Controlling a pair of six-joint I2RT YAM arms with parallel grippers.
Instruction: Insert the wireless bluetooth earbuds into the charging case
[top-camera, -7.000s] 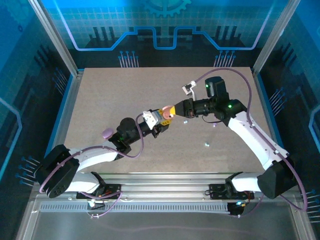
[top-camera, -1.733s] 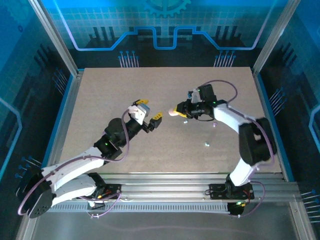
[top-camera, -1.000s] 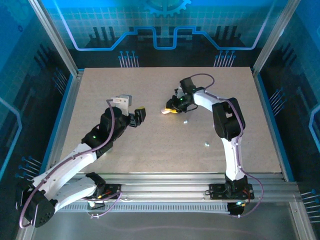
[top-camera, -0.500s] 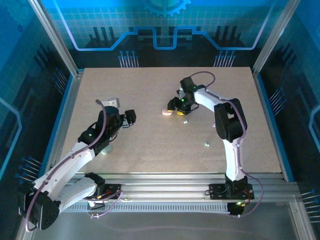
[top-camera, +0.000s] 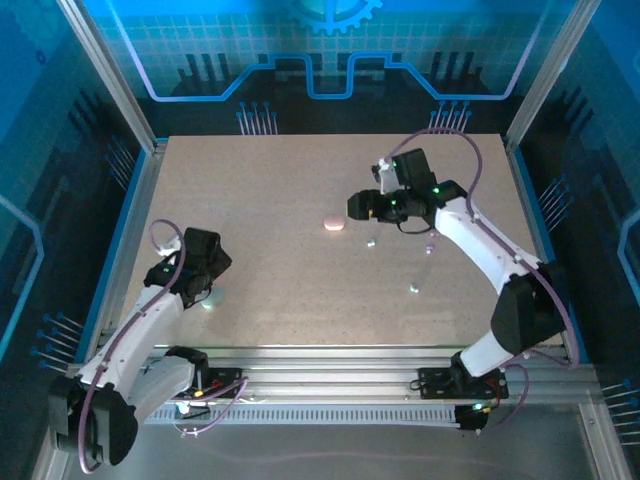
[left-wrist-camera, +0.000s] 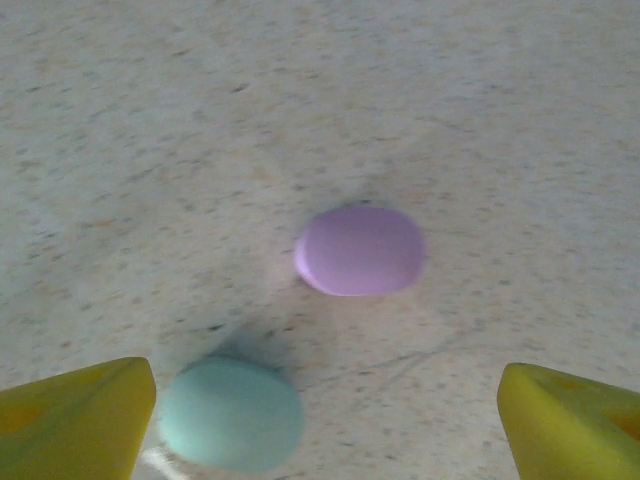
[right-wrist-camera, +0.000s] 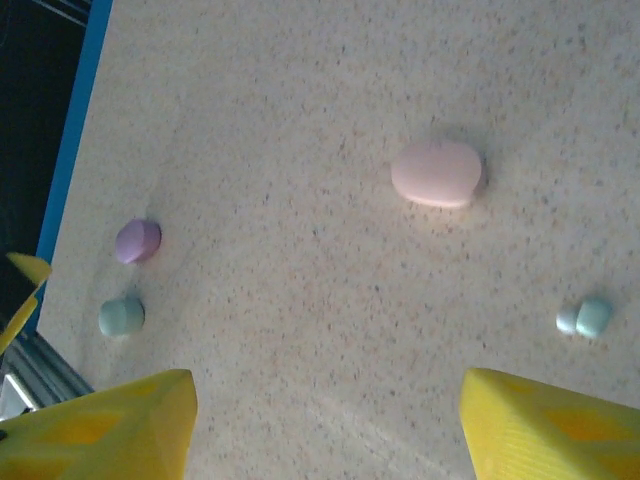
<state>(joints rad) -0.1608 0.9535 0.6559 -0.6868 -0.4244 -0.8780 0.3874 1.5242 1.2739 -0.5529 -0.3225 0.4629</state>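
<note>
A pink charging case (top-camera: 333, 223) lies shut on the table, left of my right gripper (top-camera: 360, 206). The right wrist view has the pink case (right-wrist-camera: 437, 173) ahead of the open right gripper (right-wrist-camera: 328, 430), nothing between its yellow fingers (right-wrist-camera: 110, 430). A pale greenish pair of earbuds (right-wrist-camera: 584, 318) lies to its right, a speck (top-camera: 370, 242) from above. Two more earbud specks (top-camera: 414, 289) (top-camera: 430, 248) lie nearer the right arm. My left gripper (top-camera: 203, 275) hangs open over a purple case (left-wrist-camera: 360, 250) and a green case (left-wrist-camera: 230, 413), which sits by its left finger (left-wrist-camera: 75, 420).
The purple case (right-wrist-camera: 137, 241) and green case (right-wrist-camera: 121, 316) lie close together at the table's left side, near the blue edge rail (top-camera: 128, 235). Metal frame posts stand at the back corners. Bare tabletop (top-camera: 290, 290) stretches between the two arms.
The right gripper has opened, left the pink case on the table and drawn back to the right. The left arm has swung left and down over the purple and green cases, opening wider.
</note>
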